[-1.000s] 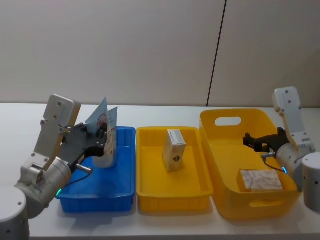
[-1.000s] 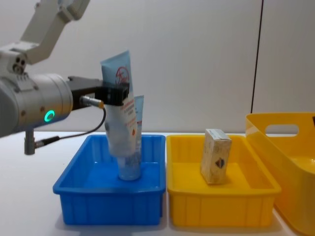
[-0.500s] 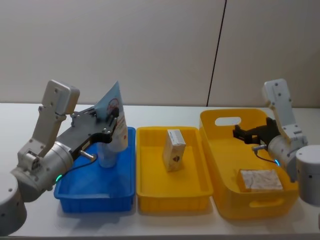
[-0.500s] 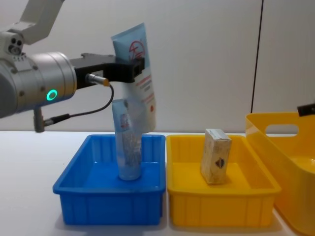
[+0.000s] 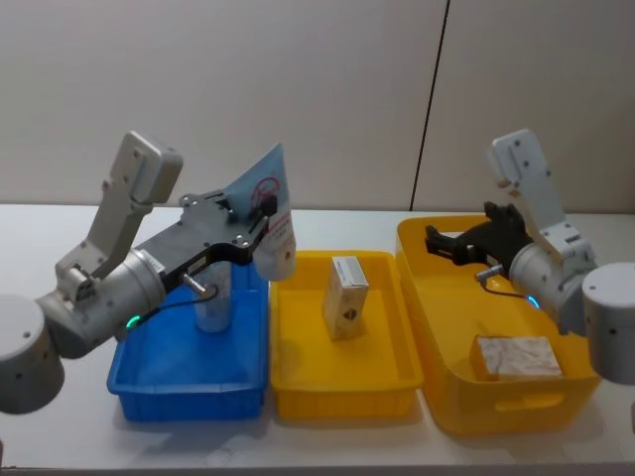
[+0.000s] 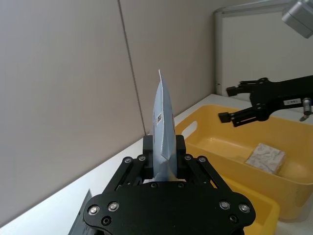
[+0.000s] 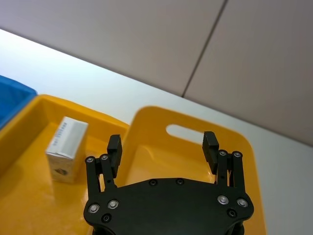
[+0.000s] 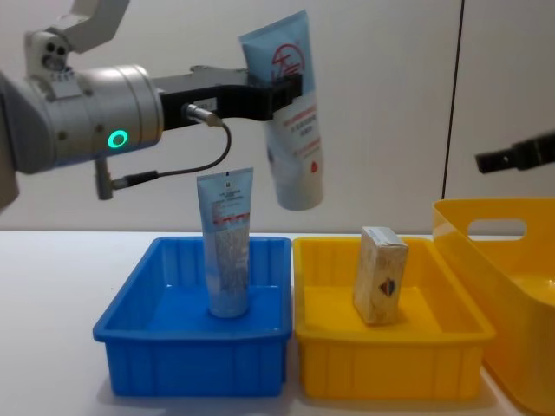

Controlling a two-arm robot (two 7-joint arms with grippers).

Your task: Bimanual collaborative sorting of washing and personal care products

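Lifted out over the blue plastic tray's (image 8: 191, 368) right edge, the wide pale-blue red-logo squeeze tube (image 8: 295, 152) hangs cap-down, near upright, pinched near its flat end by the left gripper (image 8: 283, 87). Right gripper (image 5: 440, 244), jaws spread, faces it from above the large yellow handled basket (image 5: 496, 409), well apart.

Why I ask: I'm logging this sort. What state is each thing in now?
wide tube: held in the air above the trays, cap end down, clamped in the left claw.
left claw: shut on the wide tube.
narrow tube: standing upright in the blue tray.
cream box: standing on end in the yellow tray.
pale box: lying flat in the yellow basket.
right claw: open, empty, above the yellow basket.
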